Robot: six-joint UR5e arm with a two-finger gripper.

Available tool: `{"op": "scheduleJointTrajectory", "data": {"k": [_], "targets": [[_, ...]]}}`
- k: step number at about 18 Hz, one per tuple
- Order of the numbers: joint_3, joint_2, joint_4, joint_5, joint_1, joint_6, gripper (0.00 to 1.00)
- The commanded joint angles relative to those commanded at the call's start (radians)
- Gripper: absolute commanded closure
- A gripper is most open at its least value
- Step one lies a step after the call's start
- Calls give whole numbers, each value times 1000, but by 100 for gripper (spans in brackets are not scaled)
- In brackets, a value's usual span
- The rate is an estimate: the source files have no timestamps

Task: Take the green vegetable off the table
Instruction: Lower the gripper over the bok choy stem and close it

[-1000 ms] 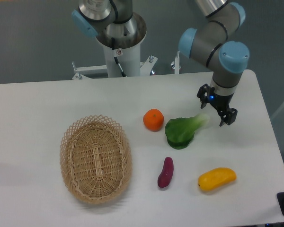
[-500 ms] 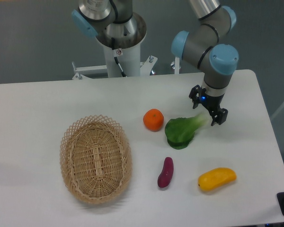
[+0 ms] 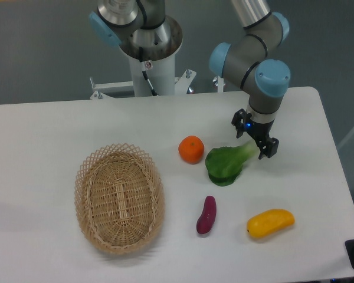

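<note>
Open and holding nothing, my gripper (image 3: 255,136) hangs right over the pale stem end of the green vegetable (image 3: 227,164). The vegetable lies flat on the white worktop (image 3: 59,130), just beside the orange (image 3: 191,149), with the purple eggplant piece (image 3: 206,214) and the yellow mango piece (image 3: 270,223) nearer the front. To do this well, I think I should put one finger on each side of the stem, go down slowly, squeeze gently, then lift straight up.
</note>
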Motion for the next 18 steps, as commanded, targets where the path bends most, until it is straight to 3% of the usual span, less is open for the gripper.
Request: {"op": "scheduleJointTrajectory", "data": {"k": [6,7,9,14,18], "targets": [[-6,-8,23,2,-8,2,1],[-6,-8,28,2,-8,3,8],[-5,-6,28,2,-6,9,33],[-2,-2,28,2,-6,14,65],[9,2,26,2,-5,15,66]]}}
